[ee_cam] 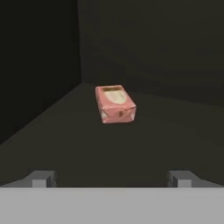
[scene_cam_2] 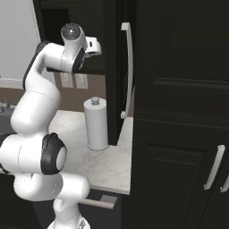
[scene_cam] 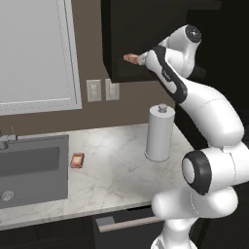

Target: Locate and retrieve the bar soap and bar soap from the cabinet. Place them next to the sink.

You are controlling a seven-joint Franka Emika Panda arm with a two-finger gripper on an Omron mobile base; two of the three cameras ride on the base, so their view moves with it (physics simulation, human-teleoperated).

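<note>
One reddish-pink bar soap [ee_cam: 115, 104] lies on the flat shelf inside the black cabinet [scene_cam: 141, 34]; in the left base view it shows at the cabinet's open front [scene_cam: 130, 58]. My gripper [ee_cam: 111, 179] is open just short of it, fingertips [ee_cam: 41, 178] spread wide, nothing between them. In the left base view the gripper [scene_cam: 138, 59] reaches into the cabinet from the right. A second bar soap [scene_cam: 77, 160] lies flat on the marble counter, just right of the sink [scene_cam: 62, 170].
A white paper-towel roll [scene_cam: 160, 132] stands upright on the counter below the cabinet, also in the right base view [scene_cam_2: 96, 124]. A dishwasher [scene_cam: 127, 222] under the counter is shut. Tall dark cabinet doors [scene_cam_2: 179, 112] close off the right side.
</note>
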